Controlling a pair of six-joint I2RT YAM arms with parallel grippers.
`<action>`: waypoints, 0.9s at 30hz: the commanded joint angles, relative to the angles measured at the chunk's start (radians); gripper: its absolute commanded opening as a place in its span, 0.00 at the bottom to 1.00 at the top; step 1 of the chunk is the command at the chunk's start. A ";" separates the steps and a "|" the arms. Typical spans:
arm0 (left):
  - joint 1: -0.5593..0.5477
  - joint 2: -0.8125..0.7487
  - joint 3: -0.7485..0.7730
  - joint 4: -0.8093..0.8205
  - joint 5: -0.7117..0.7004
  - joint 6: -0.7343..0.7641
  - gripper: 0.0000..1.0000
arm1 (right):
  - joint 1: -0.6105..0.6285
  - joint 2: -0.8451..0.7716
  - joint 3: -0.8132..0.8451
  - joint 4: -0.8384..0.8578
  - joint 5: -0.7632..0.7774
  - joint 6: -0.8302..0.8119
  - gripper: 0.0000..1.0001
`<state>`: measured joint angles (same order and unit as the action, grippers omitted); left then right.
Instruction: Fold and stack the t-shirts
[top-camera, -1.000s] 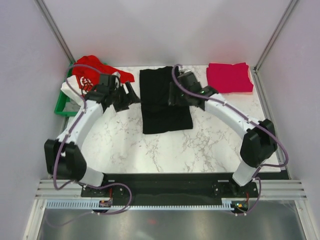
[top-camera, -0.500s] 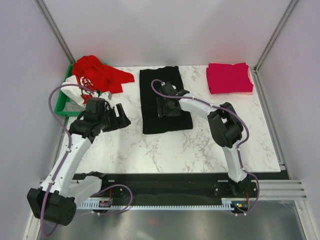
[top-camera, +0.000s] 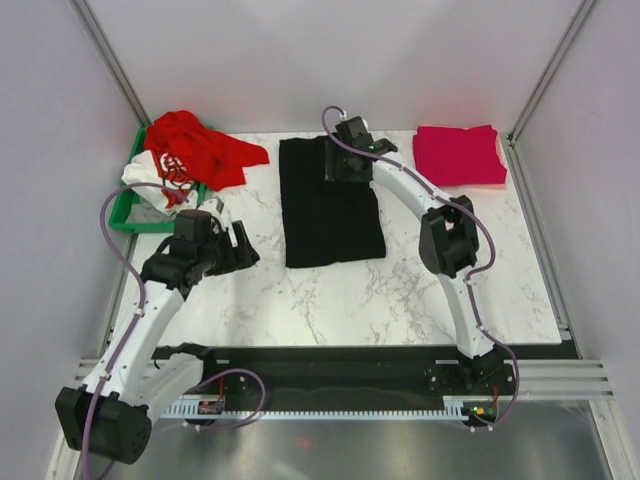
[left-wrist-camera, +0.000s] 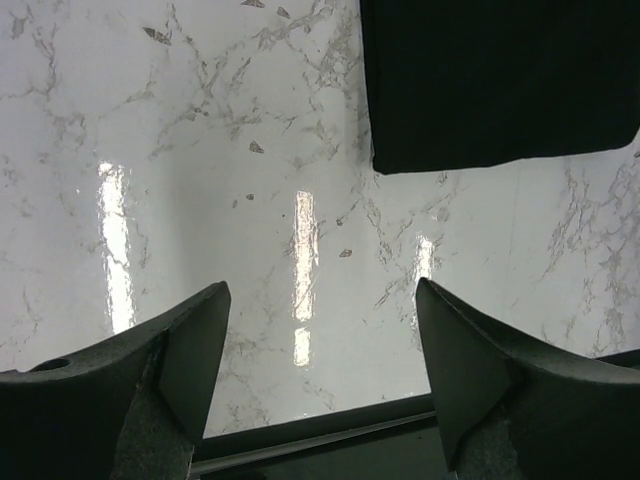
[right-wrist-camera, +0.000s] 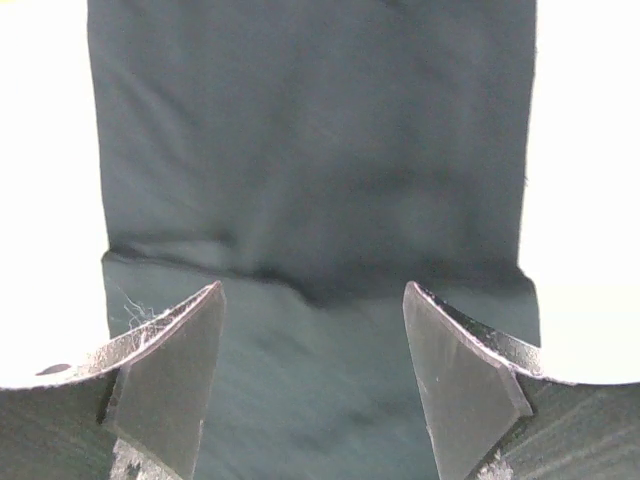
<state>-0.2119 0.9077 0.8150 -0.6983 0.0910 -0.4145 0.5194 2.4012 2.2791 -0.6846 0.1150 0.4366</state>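
Note:
The black t-shirt (top-camera: 330, 205) lies folded into a long strip on the marble table; it fills the right wrist view (right-wrist-camera: 310, 140), with a fold crease across it. My right gripper (top-camera: 338, 165) (right-wrist-camera: 312, 290) is open and empty, just above the shirt's far end. My left gripper (top-camera: 243, 247) (left-wrist-camera: 320, 295) is open and empty over bare marble, left of the shirt, whose near corner shows in its view (left-wrist-camera: 495, 80). The crimson-pink t-shirt (top-camera: 458, 155) lies folded at the far right. The red t-shirt (top-camera: 200, 148) and the white printed one (top-camera: 160, 178) are heaped at the far left.
A green plastic bin (top-camera: 122, 213) stands at the table's left edge under the red and white shirts. White walls with metal posts close the back and sides. The table's near edge (left-wrist-camera: 330, 432) shows just below the left fingers.
My right gripper moved from the middle of the black shirt to its far end. My left gripper pulled back toward the near left, away from the shirt. The shirt stays flat.

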 joint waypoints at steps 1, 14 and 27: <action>-0.003 0.034 -0.010 0.075 0.106 -0.021 0.81 | -0.013 -0.195 -0.227 0.049 0.041 -0.027 0.80; -0.050 0.391 -0.089 0.511 0.288 -0.193 0.75 | -0.208 -0.797 -1.299 0.437 -0.280 0.103 0.76; -0.116 0.649 -0.096 0.675 0.219 -0.268 0.71 | -0.259 -0.662 -1.449 0.652 -0.468 0.175 0.57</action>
<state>-0.3252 1.5337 0.7296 -0.1165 0.3386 -0.6411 0.2581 1.7004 0.8684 -0.0780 -0.3195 0.6033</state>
